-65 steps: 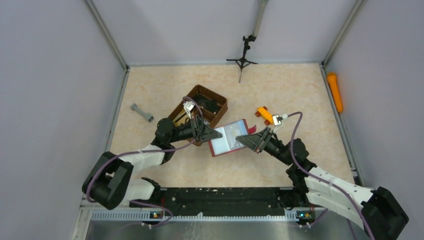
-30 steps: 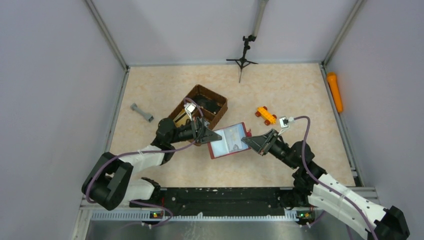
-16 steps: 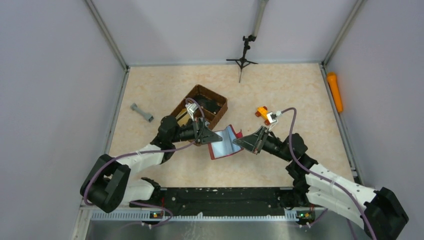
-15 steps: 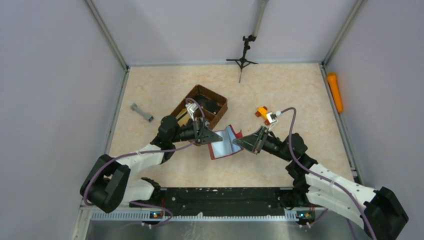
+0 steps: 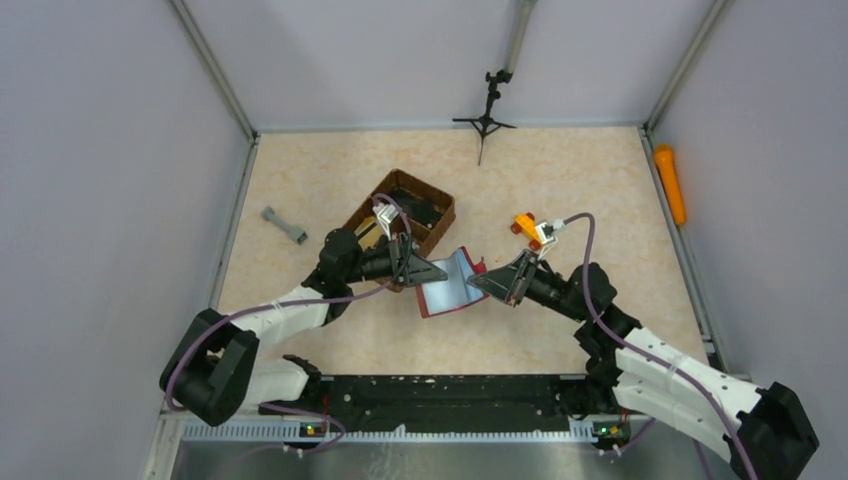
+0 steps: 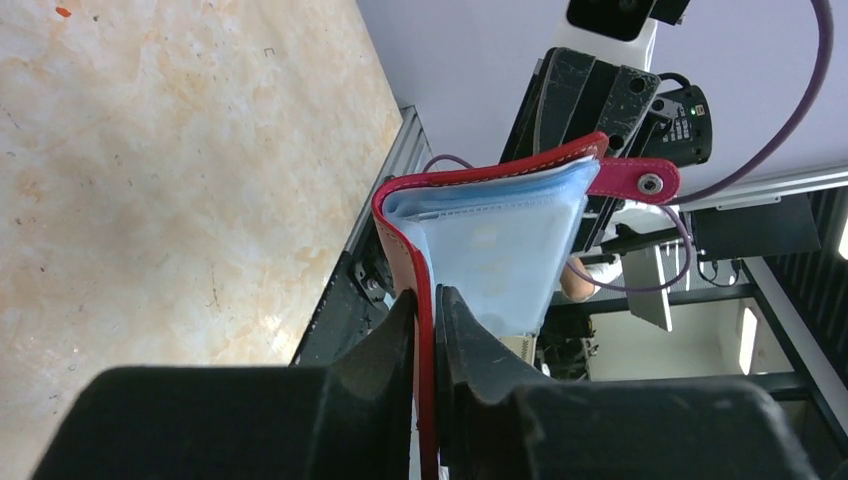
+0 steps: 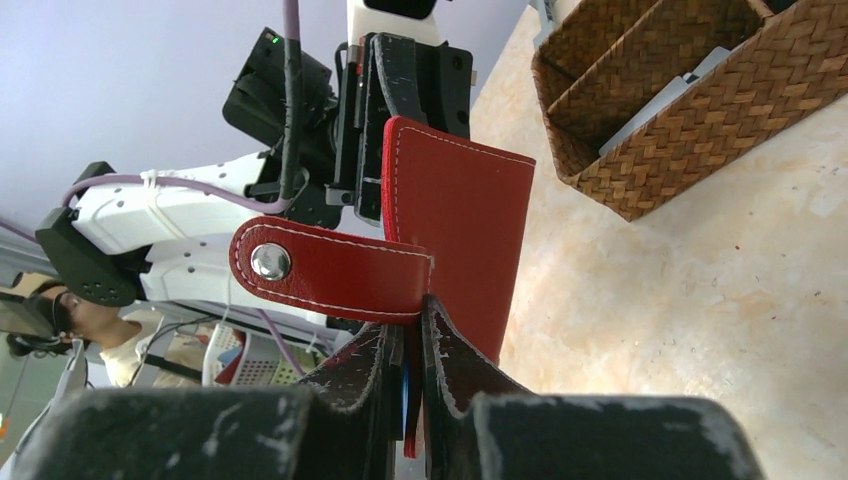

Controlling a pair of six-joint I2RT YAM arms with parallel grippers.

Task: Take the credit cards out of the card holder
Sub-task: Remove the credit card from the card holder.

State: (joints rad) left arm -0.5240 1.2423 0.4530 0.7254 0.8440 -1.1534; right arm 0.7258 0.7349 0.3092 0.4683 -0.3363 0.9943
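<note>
The dark red card holder hangs half-folded above the table between my two grippers. My left gripper is shut on its left cover, whose red edge runs between the jaws. In the left wrist view the card holder shows bluish sleeves inside; I cannot make out single credit cards there. Across from it, my right gripper is shut on the other cover beside the snap tab. A thin blue edge lies between those jaws with the red cover.
The brown woven basket stands just behind the left gripper, with a flat grey piece in one compartment. An orange toy car sits behind the right gripper. A grey dumbbell-shaped part, an orange cylinder and a black tripod lie further off.
The right gripper has moved left toward the left one, and the card holder has gone from lying open and flat to bent upward between them. Over the last half second little moved.
</note>
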